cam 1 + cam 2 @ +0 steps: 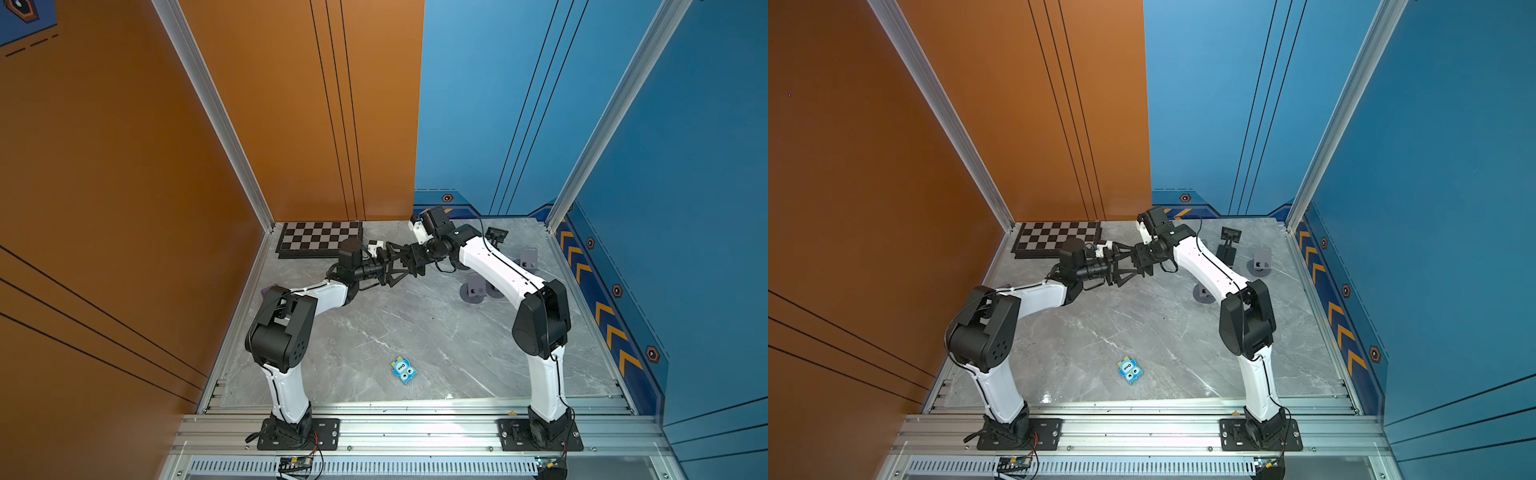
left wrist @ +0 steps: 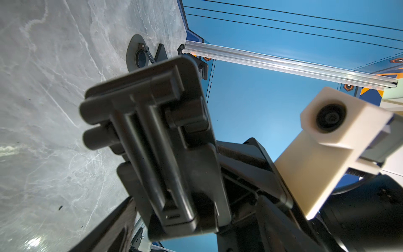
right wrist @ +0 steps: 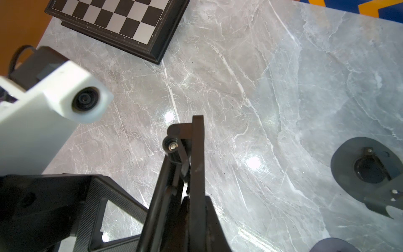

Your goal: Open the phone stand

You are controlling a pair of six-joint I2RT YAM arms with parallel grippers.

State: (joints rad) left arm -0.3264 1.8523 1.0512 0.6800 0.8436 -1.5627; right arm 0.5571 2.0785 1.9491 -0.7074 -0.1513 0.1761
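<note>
In the right wrist view the right end effector [image 3: 194,209] is clenched on the black phone stand [image 3: 197,139], seen edge-on above the grey marbled table [image 3: 261,87]. A hinge with a bright screw sits at the stand's far end, and its arm and plate lie close together with only a narrow wedge between them. A chessboard [image 3: 113,19] lies on the table beyond, by the orange wall, and a grey round-based piece [image 3: 368,168] stands well apart from it. In the left wrist view the stand is face-on: a flat dark plate with a T-shaped arm lying along it, held in the air clear of the table. One textured dark finger [image 2: 113,224] of this arm shows beside the stand's end; whether it touches cannot be told. In both top views the arms meet nose to nose above the far middle of the table, near the chessboard's corner. The left end effector [image 1: 399,264] is released, its jaws spread wide to either side of the right one's tip, where the stand is too dark to pick out. A second black stand [image 1: 1228,243] stands upright at the far right, and a small blue card [image 1: 404,371] with cartoon eyes lies near the front.
</note>
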